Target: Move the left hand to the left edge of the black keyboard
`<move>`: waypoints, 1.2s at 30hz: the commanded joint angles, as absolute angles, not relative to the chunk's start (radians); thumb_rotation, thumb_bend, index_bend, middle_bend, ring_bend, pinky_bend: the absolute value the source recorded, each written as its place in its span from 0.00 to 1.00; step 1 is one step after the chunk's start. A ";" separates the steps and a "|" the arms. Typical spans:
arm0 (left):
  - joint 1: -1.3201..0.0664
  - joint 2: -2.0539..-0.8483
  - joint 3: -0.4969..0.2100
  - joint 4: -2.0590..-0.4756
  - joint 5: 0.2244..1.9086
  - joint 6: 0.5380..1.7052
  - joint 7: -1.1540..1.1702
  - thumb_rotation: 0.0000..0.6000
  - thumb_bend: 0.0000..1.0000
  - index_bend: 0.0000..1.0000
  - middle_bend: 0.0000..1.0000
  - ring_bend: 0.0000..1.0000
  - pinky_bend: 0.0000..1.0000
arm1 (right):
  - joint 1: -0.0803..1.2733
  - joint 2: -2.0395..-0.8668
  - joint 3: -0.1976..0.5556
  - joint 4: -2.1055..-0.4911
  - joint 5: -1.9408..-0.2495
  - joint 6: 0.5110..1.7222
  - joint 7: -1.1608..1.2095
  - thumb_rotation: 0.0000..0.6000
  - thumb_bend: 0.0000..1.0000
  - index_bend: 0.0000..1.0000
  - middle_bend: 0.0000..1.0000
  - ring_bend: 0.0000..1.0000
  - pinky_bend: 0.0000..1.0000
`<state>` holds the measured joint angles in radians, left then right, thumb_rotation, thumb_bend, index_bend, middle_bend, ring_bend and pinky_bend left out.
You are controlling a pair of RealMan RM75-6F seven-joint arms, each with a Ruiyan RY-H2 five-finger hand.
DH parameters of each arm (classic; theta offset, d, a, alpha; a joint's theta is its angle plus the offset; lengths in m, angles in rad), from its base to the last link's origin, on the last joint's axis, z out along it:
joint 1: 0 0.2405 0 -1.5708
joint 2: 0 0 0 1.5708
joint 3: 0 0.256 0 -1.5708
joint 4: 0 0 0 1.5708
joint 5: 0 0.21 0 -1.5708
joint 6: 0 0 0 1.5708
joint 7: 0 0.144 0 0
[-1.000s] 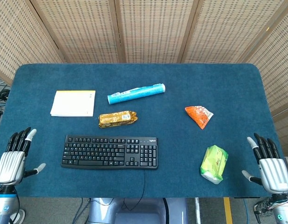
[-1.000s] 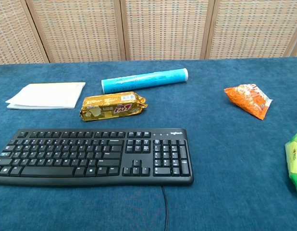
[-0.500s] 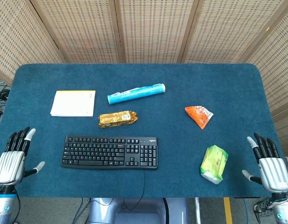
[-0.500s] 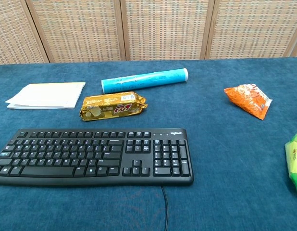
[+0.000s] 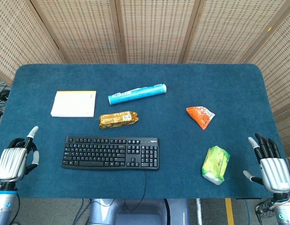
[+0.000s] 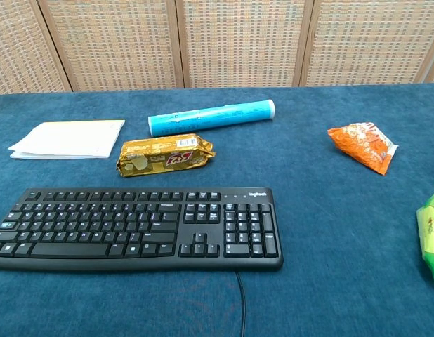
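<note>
The black keyboard [image 5: 110,153] lies flat near the table's front edge, left of centre; the chest view shows the keyboard [image 6: 136,228] too, with its cable running off the front. My left hand [image 5: 14,160] hovers at the front left corner of the table, well to the left of the keyboard's left edge and apart from it. Most of its fingers are curled in on nothing, and one finger [image 5: 32,132] points forward. My right hand [image 5: 271,165] is at the front right corner with its fingers spread, holding nothing. Neither hand shows in the chest view.
Behind the keyboard lie a gold snack pack [image 5: 118,119], a blue tube [image 5: 137,94] and a white notepad [image 5: 73,103]. An orange packet [image 5: 200,116] and a green packet [image 5: 216,164] lie on the right. The blue table [image 5: 135,75] ends just left of my left hand.
My left hand has curled most of its fingers in, leaving one extended, and has shifted slightly toward the keyboard. The right hand and all objects stayed put.
</note>
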<state>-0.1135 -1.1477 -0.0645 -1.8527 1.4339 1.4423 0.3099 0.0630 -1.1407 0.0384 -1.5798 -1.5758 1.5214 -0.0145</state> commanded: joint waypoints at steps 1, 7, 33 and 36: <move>-0.139 -1.088 -0.065 -1.904 1.390 1.382 0.315 1.00 0.69 0.00 0.61 0.50 0.27 | 0.063 -1.141 0.038 -1.580 -1.576 1.522 -0.015 1.00 0.00 0.00 0.00 0.00 0.00; -0.202 -0.949 -0.061 -2.015 1.287 1.215 0.302 1.00 0.76 0.00 0.63 0.52 0.30 | 0.065 -1.143 0.037 -1.580 -1.578 1.518 -0.018 1.00 0.00 0.00 0.00 0.00 0.00; -0.590 -0.892 -0.020 -1.998 0.681 0.773 0.433 1.00 0.78 0.00 0.64 0.54 0.33 | 0.067 -1.146 0.036 -1.578 -1.578 1.515 -0.017 1.00 0.00 0.00 0.00 0.00 0.00; -0.629 -0.912 -0.003 -1.992 0.625 0.774 0.469 1.00 0.78 0.00 0.64 0.54 0.33 | 0.068 -1.145 0.036 -1.578 -1.580 1.516 -0.016 1.00 0.00 0.00 0.00 0.00 0.00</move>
